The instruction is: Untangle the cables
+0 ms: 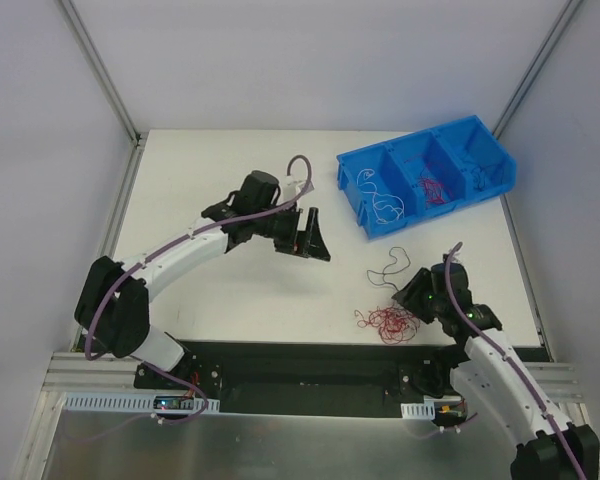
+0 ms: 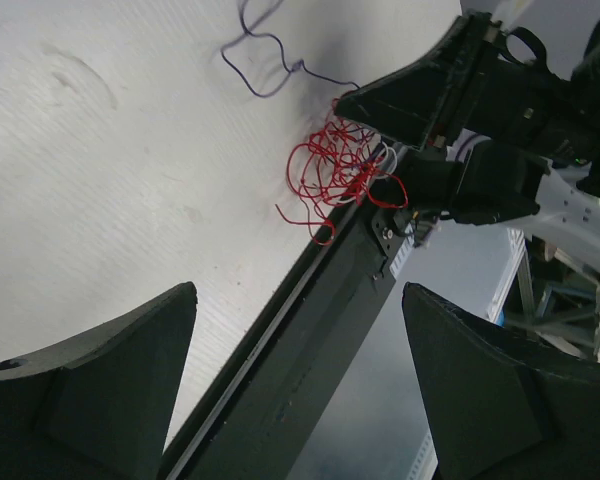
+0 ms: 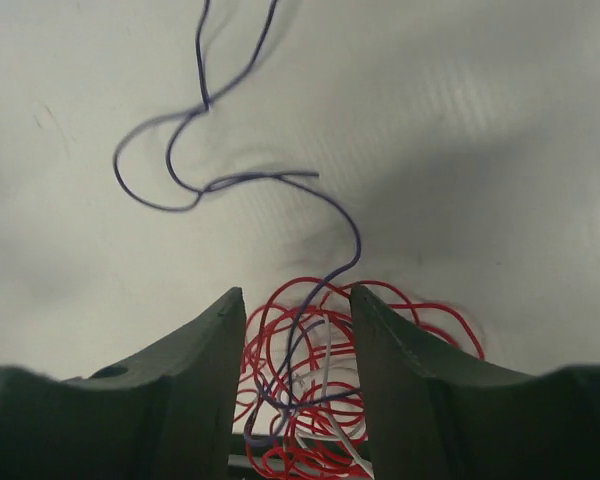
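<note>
You seem to be at the picking step: the tangle of cables [image 1: 388,323] sits lower right of the overhead view between the open jaws of your right claw [image 3: 295,300], your left claw [image 2: 298,290] hangs open mid-frame, so next pinch one strand and draw it free.

My right gripper [image 3: 296,300] straddles the cable tangle [image 1: 387,323] at the near edge of the table [image 1: 210,180]; the bin [image 1: 352,178] sits behind, my left gripper [image 1: 313,238] to its left

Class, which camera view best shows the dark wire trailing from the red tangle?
Right wrist: the dark wire fills the frame, loops traceable. Top external shows it tiny; left wrist cuts it off at the top edge.
</note>
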You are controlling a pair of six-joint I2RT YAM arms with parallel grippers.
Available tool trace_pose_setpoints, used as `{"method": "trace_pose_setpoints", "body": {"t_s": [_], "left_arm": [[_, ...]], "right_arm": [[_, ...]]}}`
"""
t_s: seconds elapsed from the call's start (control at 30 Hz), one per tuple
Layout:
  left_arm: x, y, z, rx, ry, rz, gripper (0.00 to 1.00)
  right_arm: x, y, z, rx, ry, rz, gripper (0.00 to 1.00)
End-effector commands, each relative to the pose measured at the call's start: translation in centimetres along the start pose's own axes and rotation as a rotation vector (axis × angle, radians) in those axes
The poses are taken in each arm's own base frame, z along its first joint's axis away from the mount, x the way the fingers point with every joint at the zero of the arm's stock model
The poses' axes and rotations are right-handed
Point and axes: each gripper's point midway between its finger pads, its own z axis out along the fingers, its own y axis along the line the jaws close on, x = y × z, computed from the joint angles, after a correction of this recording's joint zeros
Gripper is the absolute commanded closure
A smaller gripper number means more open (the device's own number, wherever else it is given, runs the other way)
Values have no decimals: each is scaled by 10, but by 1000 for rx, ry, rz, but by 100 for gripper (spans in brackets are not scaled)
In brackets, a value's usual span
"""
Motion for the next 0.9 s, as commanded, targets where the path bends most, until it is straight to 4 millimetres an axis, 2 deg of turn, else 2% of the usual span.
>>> {"method": "trace_pose_setpoints", "body": {"t_s": [0.0, 0.07, 0.13, 0.23, 0.37, 0.43, 0.47, 0.53, 0.6, 0.7, 0.77, 0.87], "left_arm": [[10, -22, 11, 69, 58, 12, 17], [15, -20, 9, 55, 57, -2, 17], [20, -16, 4, 31, 54, -1, 17], [30, -5, -5, -42, 60, 5, 16], [32, 17, -21, -190, 14, 12, 16], [31, 25, -30, -249, -22, 17, 15], [30, 28, -33, -270, -38, 24, 15], [31, 30, -37, -288, -48, 35, 15], [36, 30, -36, -276, -27, 31, 16], [46, 34, -27, -265, 20, -8, 21], [50, 40, -21, -275, 45, -27, 24], [52, 44, -13, -280, 69, -39, 25]], "right_arm": [[29, 35, 13, -139, 85, 78, 54], [41, 55, 21, -194, 116, 77, 61], [50, 85, 23, -266, 143, 71, 66], [51, 152, 20, -439, 118, 79, 68], [59, 233, 17, -618, 171, 55, 62], [59, 257, 16, -679, 201, 22, 57], [57, 261, 16, -692, 199, -7, 55], [51, 256, 13, -712, 173, -92, 52], [44, 238, 14, -651, 136, -182, 45], [28, 198, 18, -488, 90, -331, 28], [16, 182, 16, -437, 57, -415, 19], [-1, 168, 17, -379, 44, -455, 17]]}}
